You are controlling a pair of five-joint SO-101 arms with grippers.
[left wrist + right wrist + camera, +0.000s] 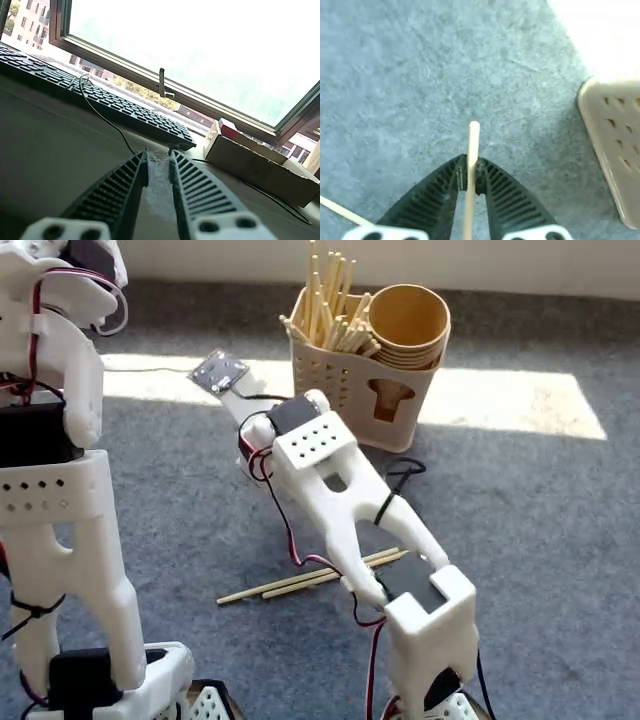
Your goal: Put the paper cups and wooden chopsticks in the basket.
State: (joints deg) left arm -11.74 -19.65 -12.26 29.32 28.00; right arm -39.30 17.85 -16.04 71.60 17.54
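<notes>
High view: found the basket (365,390) standing upright at the far side of the grey carpeted bench (540,560). Spotted a stack of paper cups (408,325) nested in 1 side of it, and a bundle of chopsticks (330,300) standing on end right beside them. Picked out at least 2 loose chopsticks (300,583) lying flat together on the bench, partly under the right arm (350,490) and well apart from the basket. Had that arm stretched low toward the basket, and the left arm (60,500) upright at the side.

Right wrist view: caught the right claw (471,162) clenched on 1 wooden chopstick (473,137), gripped partway along, tip poking out past the jaws over the carpet, near the basket but not touching it.

Left wrist view: showed the left claw (159,154) released, jaws just a sliver apart, nothing between them. Pointed up toward a window (200,50), with a keyboard (100,97) and a cardboard box (260,165) near it.
</notes>
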